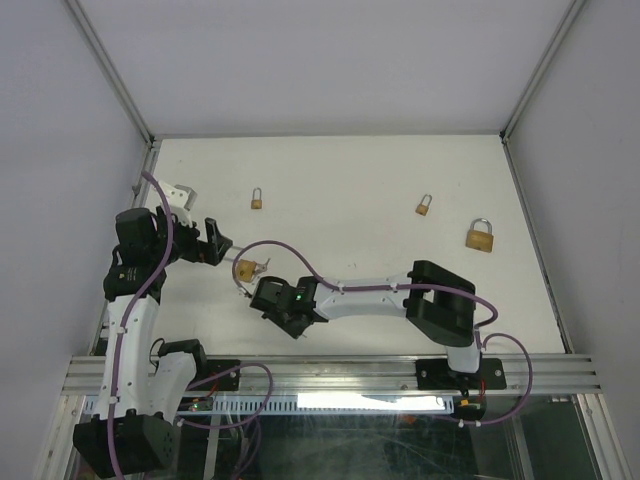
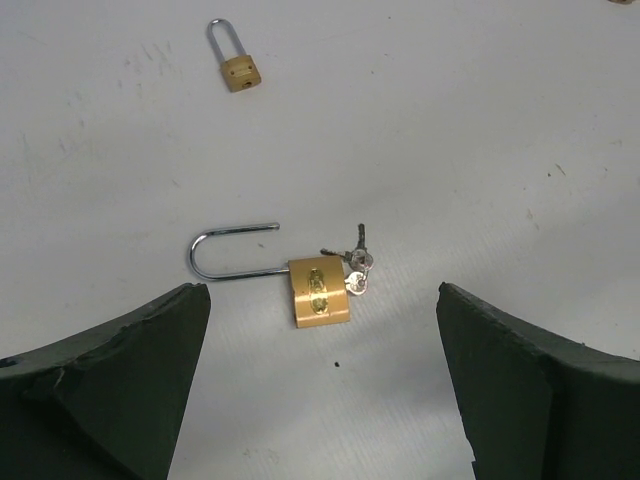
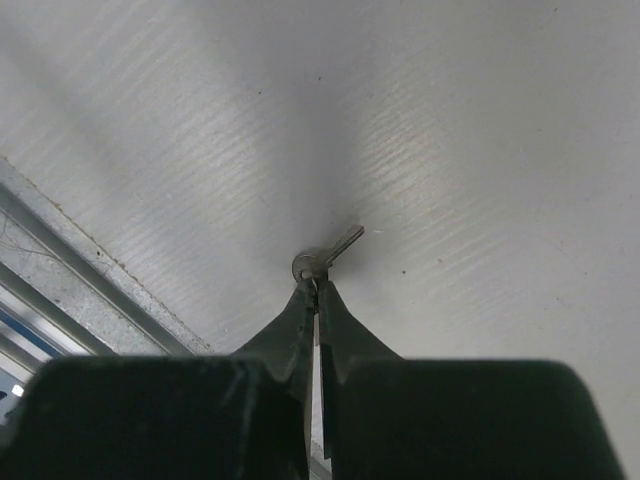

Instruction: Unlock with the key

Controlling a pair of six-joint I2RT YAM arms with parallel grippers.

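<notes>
A brass padlock (image 2: 320, 292) lies on the white table, also seen in the top view (image 1: 250, 267). Its long shackle (image 2: 215, 250) is swung out, its free end clear of the body. A bunch of small keys (image 2: 356, 272) sits at the body's right end. My left gripper (image 1: 216, 241) is open and empty, its fingers (image 2: 150, 370) wide apart on the near side of the padlock, not touching it. My right gripper (image 3: 316, 287) is shut on the round head of a single silver key (image 3: 328, 256), whose blade points away, close over the table near the front rail (image 1: 330, 375).
Other padlocks lie farther back: a small one (image 1: 257, 199), also in the left wrist view (image 2: 238, 68), another small one (image 1: 425, 206), and a larger one (image 1: 480, 236) at the right. White walls enclose the table (image 1: 350, 180).
</notes>
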